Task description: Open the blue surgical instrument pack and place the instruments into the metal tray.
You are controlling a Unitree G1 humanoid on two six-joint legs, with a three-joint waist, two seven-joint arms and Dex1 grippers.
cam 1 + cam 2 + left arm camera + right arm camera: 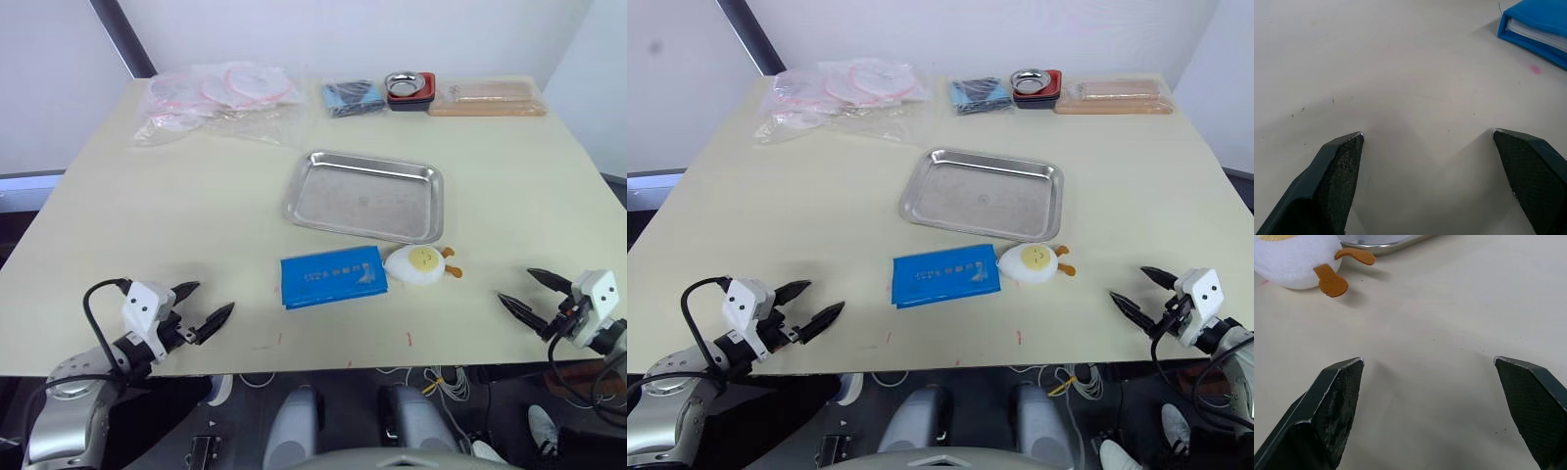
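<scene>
Pack (332, 277) was seen closed, just in front of the empty tray (365, 196), both grippers (207, 310) (525, 294) spread wide and well apart from it; egg toy (419, 264) touching it could be knocked during unfolding.

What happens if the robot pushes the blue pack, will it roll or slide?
The blue surgical instrument pack lies flat on the table, so it would probably slide, not roll. Its folded cloth-like layers suggest it may flop or sag if lifted by one edge.

blue surgical instrument pack (333, 277) lies closed just before the metal tray (365, 196).
</scene>
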